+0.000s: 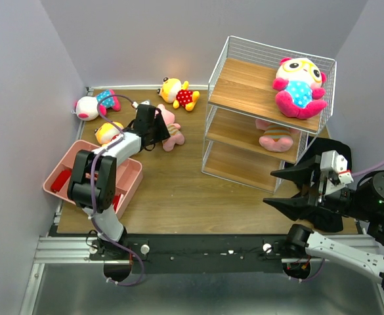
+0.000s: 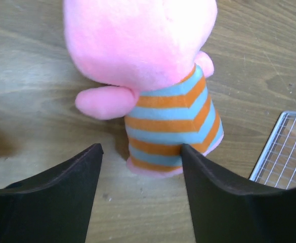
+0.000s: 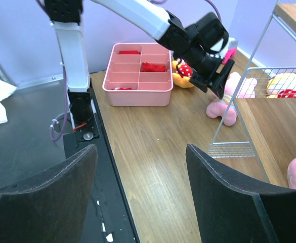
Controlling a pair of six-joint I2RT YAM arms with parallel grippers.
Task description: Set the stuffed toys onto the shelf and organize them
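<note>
The shelf (image 1: 264, 111) stands at the right of the table. A white-faced toy (image 1: 300, 85) sits on its top board and a pink striped pig (image 1: 275, 136) lies on the middle board. On the table lie another white-faced toy (image 1: 93, 105), two yellow toys (image 1: 178, 94) (image 1: 107, 133) and a second striped pig (image 1: 172, 133). My left gripper (image 1: 153, 125) is open just over this pig (image 2: 170, 119), whose lower body lies at the fingertips (image 2: 140, 149). My right gripper (image 1: 290, 190) is open and empty in front of the shelf, as the right wrist view (image 3: 140, 149) shows.
A pink divided tray (image 1: 73, 157) with red pieces stands at the left beside the left arm and shows in the right wrist view (image 3: 140, 76). A shelf corner (image 2: 284, 152) is close to the left gripper's right. Grey walls enclose the table.
</note>
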